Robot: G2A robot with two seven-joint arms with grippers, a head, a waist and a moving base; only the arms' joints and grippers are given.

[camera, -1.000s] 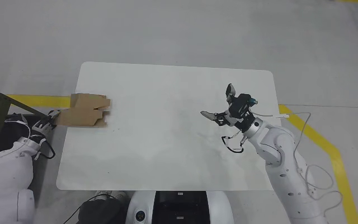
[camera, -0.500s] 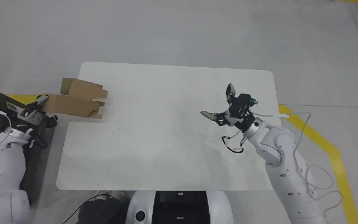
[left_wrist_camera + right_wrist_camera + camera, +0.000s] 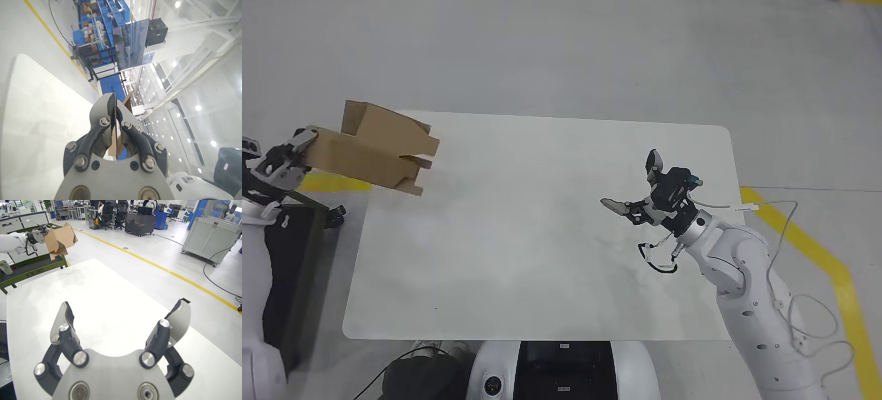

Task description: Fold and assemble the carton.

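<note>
One edge of the carton [image 3: 382,150] is clamped in the left gripper [image 3: 115,106], held clear above the table [image 3: 542,260] corner; the right gripper [image 3: 123,306] hangs wide open, empty. Probably it is ready to share the folding.

The top view looks straight down on the desk [image 3: 542,250] from overhead, while the wrist views sit close behind the left pincer [image 3: 114,103], tilted up into the hall, and the right pincer [image 3: 124,302], facing across the desk to the carton [image 3: 60,239] that the top view shares.
</note>
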